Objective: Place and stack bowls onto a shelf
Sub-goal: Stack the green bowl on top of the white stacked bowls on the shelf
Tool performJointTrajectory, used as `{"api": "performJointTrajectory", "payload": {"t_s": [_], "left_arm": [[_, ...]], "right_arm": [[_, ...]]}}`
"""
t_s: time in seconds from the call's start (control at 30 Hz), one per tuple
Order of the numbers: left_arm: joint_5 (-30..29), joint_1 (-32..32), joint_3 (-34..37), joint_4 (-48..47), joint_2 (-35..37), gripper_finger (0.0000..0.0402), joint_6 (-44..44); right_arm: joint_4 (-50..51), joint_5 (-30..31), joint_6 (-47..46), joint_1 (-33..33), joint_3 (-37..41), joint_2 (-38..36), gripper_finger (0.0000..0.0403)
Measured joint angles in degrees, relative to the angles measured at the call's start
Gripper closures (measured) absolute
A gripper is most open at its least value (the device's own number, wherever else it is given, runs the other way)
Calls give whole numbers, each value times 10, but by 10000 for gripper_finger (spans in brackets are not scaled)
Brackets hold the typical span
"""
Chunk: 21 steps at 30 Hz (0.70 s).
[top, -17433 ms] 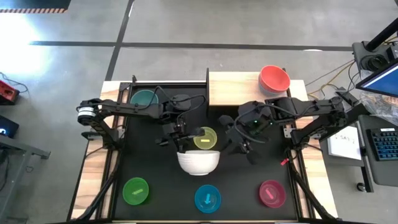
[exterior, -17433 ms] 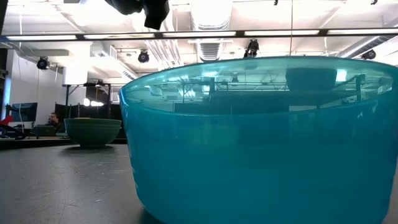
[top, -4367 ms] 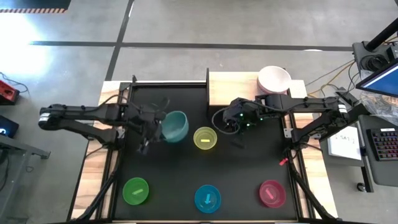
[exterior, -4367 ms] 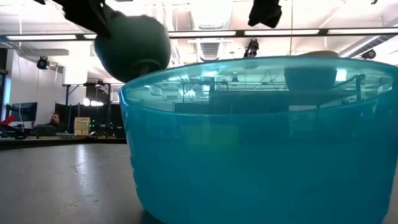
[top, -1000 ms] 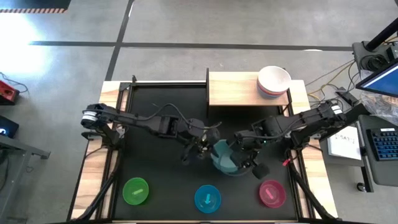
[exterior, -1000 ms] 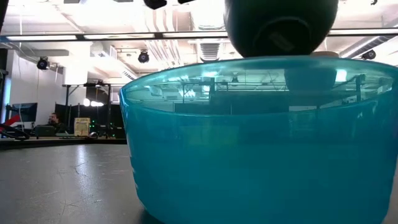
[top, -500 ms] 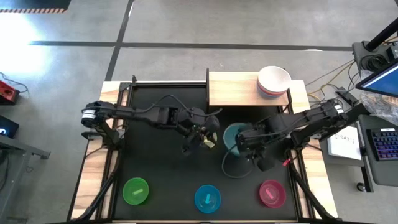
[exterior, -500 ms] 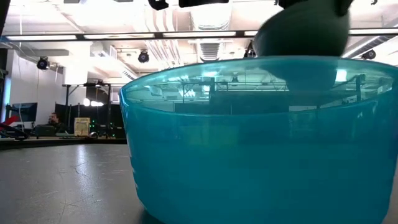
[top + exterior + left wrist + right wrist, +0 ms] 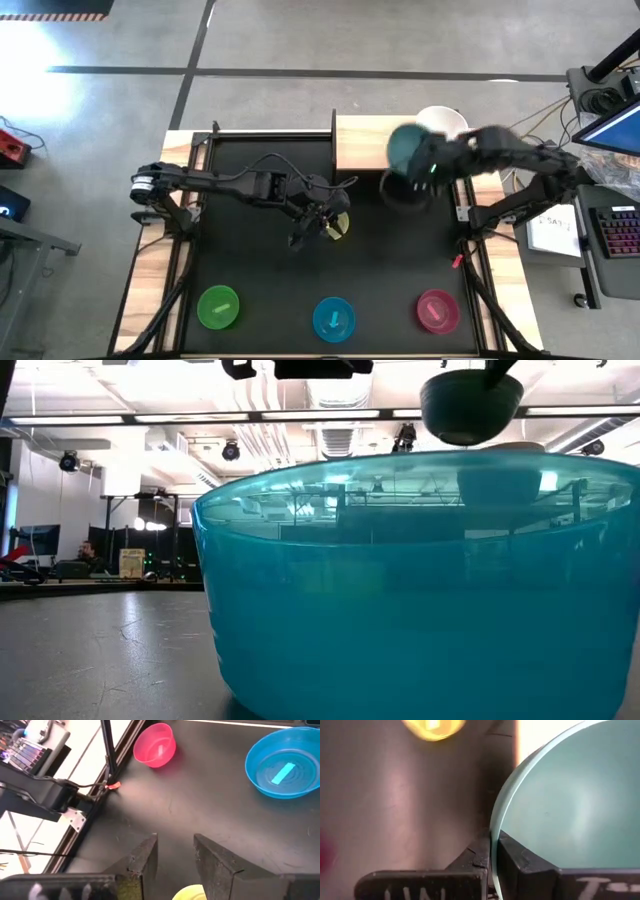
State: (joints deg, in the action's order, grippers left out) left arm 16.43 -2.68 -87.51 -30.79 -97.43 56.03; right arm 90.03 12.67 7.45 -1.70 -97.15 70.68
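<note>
Right end effector (image 9: pixel 491 852) pinches teal bowl (image 9: pixel 405 146) rim — above shelf (image 9: pixel 365 140); left end effector (image 9: pixel 175 855) parted.

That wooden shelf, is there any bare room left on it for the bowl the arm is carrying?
Yes. The shelf is bare along its left part. Its right end is crowded: a white bowl sits there, and the right gripper holds the teal bowl just beside it. On the tabletop, the patch between the yellow bowl and the front row is open.
</note>
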Motion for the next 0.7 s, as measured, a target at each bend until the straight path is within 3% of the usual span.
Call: {"api": "performJointTrajectory", "payload": {"t_s": [0.07,0.2,0.27,0.57,0.7], "left_arm": [[0,0,0,-2,0,294,0],[-4,0,0,0,0,295,0],[-13,0,0,3,0,295,0],[-24,0,1,1,0,294,-9],[-24,1,1,-9,0,294,-31]], "right_arm": [[0,15,-8,-39,-12,-14,395],[0,140,-64,-113,-31,-22,394],[0,158,-80,-147,-36,-19,394],[0,100,-125,-278,-33,28,394],[0,37,-134,-303,-37,41,394]]}}
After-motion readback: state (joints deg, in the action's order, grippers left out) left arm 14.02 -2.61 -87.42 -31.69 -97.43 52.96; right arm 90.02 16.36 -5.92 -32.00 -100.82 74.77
